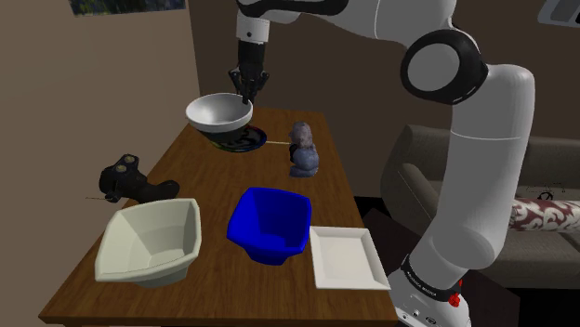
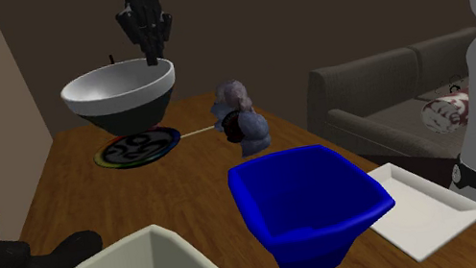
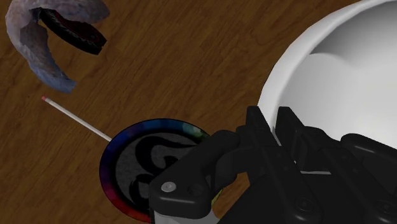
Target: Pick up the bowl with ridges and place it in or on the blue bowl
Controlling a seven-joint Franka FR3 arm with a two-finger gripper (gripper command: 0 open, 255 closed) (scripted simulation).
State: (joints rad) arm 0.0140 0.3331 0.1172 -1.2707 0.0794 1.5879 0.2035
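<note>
- Clamping down: the black gripper [image 1: 249, 93] pinches the rim of the white bowl [image 1: 218, 111], one finger inside, one outside.
- The bowl hangs clear of the wooden table [image 1: 209, 186], white inside, dark underneath, right above a dark plate [image 2: 136, 148] with a rainbow rim.
- A grey figurine [image 1: 303, 149] stands just beside that plate.
- The blue bowl [image 1: 270, 223] sits well apart, between a pale angular bowl [image 1: 153, 240] and a white tray [image 1: 346, 257].

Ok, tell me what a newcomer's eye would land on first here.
First the white bowl hanging in the air, its rim clasped by the black gripper, above a rainbow-rimmed dark disc at the table's far end in the shoulder view. Then the vivid blue bowl near the table's middle, between a pale angular bowl and a white square tray.
</note>
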